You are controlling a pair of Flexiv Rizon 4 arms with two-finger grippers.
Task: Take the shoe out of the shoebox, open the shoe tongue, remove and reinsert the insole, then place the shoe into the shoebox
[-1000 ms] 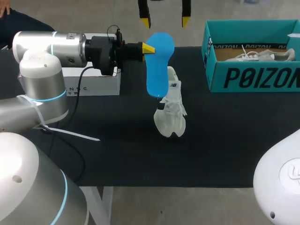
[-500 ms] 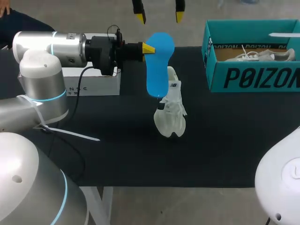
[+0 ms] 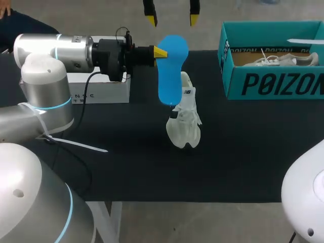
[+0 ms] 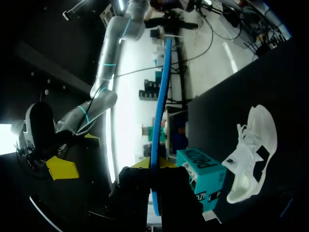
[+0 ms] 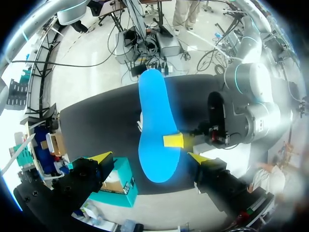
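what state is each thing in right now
insole, out of the shoe, gripped in the air
shoe, on the table, outside the shoebox
shoebox, open
left pincer, shut on the insole
right pincer, open, empty

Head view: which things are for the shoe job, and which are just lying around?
For the job:
flat blue insole, held in the left gripper
white lace-up shoe on the black table
teal cardboard shoebox
open right gripper

Just lying about:
white rectangular box
other white shoe, resting in the shoebox
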